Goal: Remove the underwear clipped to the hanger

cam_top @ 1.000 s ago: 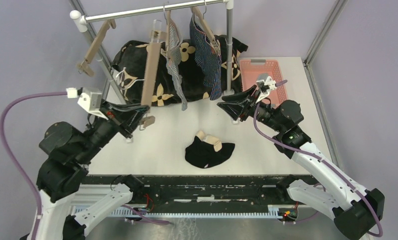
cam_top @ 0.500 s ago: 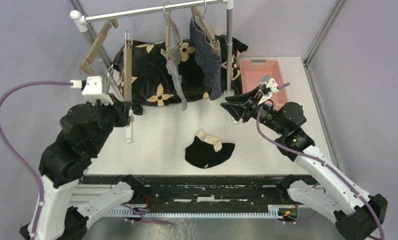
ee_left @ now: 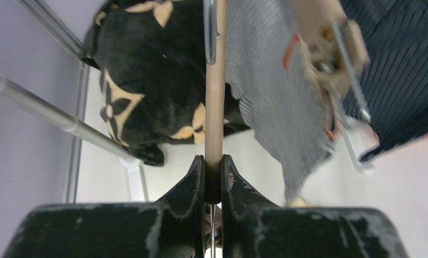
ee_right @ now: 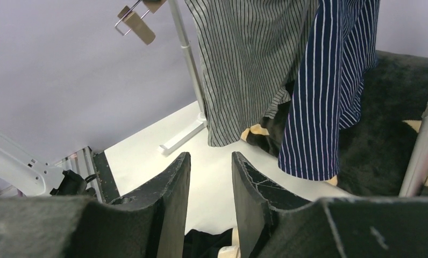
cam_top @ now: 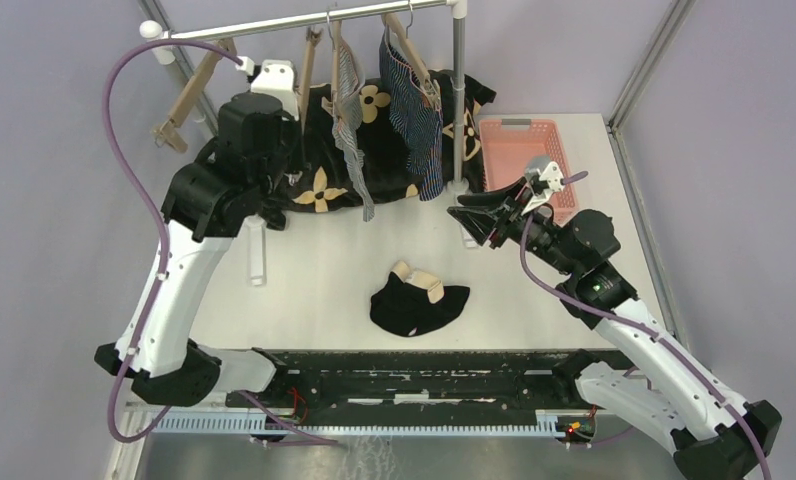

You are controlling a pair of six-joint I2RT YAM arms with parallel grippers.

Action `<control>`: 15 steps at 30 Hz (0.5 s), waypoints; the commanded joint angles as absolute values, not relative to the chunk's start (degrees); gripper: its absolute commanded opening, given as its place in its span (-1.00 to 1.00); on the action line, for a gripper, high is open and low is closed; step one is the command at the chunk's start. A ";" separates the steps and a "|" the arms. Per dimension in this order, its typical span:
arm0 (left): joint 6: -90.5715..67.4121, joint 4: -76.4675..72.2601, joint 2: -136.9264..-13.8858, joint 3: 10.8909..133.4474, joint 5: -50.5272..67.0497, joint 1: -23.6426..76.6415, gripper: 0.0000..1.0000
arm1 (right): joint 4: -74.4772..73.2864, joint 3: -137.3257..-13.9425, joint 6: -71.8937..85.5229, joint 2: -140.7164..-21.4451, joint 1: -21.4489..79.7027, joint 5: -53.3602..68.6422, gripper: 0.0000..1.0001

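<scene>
The black briefs [cam_top: 419, 300] lie on the table, free of any hanger. The grey-white striped briefs [cam_top: 349, 115] and the navy striped briefs [cam_top: 414, 110] hang clipped to wooden hangers on the rail [cam_top: 274, 24]. My left gripper [cam_top: 296, 95] is raised to the rail and is shut on the bar of an empty wooden hanger [ee_left: 215, 107], beside the grey-white briefs [ee_left: 276, 91]. My right gripper [cam_top: 464, 213] is open and empty, high over the table. In the right wrist view it [ee_right: 211, 161] faces the grey-white briefs [ee_right: 244, 70] and the navy briefs [ee_right: 330, 91].
A big black cloth with tan flowers [cam_top: 319, 185] lies under the rack. A pink basket [cam_top: 529, 150] stands at the back right. The rack's right post [cam_top: 459, 100] stands just behind my right gripper. Another empty hanger [cam_top: 189, 95] hangs at the rail's left end.
My left arm has moved back toward the rail and slightly down, carrying the empty hanger with it. My right gripper has shifted slightly right and stays open.
</scene>
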State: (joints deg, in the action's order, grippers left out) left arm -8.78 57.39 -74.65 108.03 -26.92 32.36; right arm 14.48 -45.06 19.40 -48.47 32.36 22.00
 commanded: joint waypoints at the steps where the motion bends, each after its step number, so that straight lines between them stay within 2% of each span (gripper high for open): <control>1: -3.98 56.20 -75.96 113.48 -21.66 23.87 -0.95 | 14.50 -45.37 18.18 -46.76 32.21 20.41 -0.17; 6: -2.88 53.32 -76.91 110.57 -12.78 13.44 -0.95 | 12.97 -45.93 17.05 -47.93 32.23 19.72 -0.12; 11: -1.27 51.51 -78.64 112.05 -8.54 10.78 -0.94 | 6.95 -47.10 13.79 -55.73 32.18 16.22 -0.04; 15: -0.59 51.51 -80.42 113.61 -6.44 9.27 -0.95 | 7.99 -44.22 15.73 -61.54 32.23 16.32 0.03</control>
State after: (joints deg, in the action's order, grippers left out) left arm -4.08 55.79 -79.29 110.54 -10.94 10.70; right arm 9.28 -45.58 15.64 -57.43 32.36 18.20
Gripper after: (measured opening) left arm 0.141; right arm 0.504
